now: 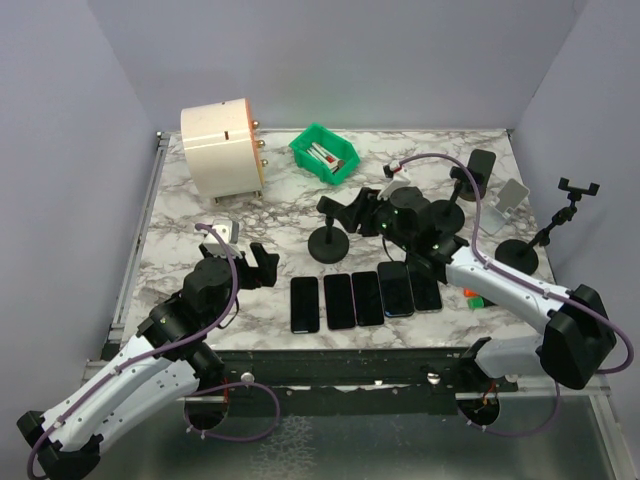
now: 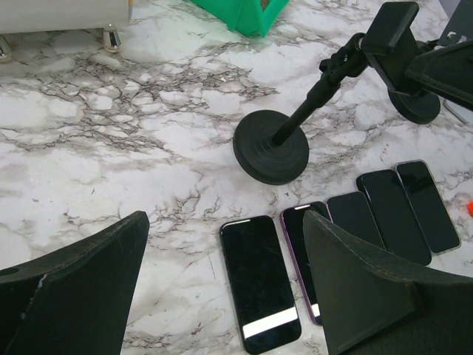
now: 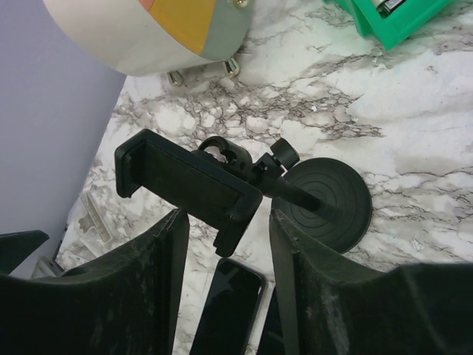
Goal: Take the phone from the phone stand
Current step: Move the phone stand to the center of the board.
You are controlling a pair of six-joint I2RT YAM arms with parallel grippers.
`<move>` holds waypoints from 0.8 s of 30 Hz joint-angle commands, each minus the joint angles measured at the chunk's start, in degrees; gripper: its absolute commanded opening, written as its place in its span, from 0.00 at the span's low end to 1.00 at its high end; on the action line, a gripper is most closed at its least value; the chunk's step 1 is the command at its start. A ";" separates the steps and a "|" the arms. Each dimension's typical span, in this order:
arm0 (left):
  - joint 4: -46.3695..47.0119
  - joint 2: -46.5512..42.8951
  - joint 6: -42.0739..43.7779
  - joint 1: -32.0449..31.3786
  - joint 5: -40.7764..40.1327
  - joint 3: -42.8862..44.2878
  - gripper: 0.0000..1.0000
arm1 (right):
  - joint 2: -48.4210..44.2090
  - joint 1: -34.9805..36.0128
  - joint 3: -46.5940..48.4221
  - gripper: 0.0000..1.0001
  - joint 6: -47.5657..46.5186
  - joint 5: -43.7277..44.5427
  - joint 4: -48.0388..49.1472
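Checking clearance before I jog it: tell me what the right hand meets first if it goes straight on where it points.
The right hand would first meet the phone stand's clamp head, which sits just ahead between its fingers; depth is unclear.

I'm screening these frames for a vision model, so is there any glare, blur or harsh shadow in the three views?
Top external: even light, soft shadows, everything sharp. Left wrist: a bright glare strip on the nearest phone; the left gripper shows as dark, featureless shapes. Right wrist: the phone stand is crisp, without glare.
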 commanded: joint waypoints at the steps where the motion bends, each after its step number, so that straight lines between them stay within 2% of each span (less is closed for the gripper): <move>1: -0.95 -0.60 0.54 0.32 -0.66 -0.53 0.86 | 1.38 0.21 0.09 0.49 1.04 2.08 -1.99; 7: -0.95 -0.45 0.51 0.32 -0.45 -0.55 0.86 | 1.66 0.21 0.29 0.30 1.12 2.59 -1.71; 12: -0.93 0.11 0.33 0.32 -0.45 -0.48 0.85 | 0.96 0.21 0.45 0.03 0.17 3.42 -2.12; 13: -0.94 0.14 0.33 0.32 -0.45 -0.45 0.86 | 0.25 0.21 0.71 0.01 -0.45 4.53 -2.97; 17: -0.85 -0.01 0.33 0.32 -0.53 -0.61 0.86 | -4.01 0.21 2.70 0.00 -4.65 10.29 -6.12; 20: -0.85 0.46 0.33 0.32 -0.63 -0.44 0.86 | -5.07 0.05 6.79 0.00 -8.48 14.91 -12.26; 24: -0.92 0.88 0.16 0.32 -0.54 -0.36 0.86 | -4.93 -1.96 10.52 0.00 -10.77 16.79 -17.66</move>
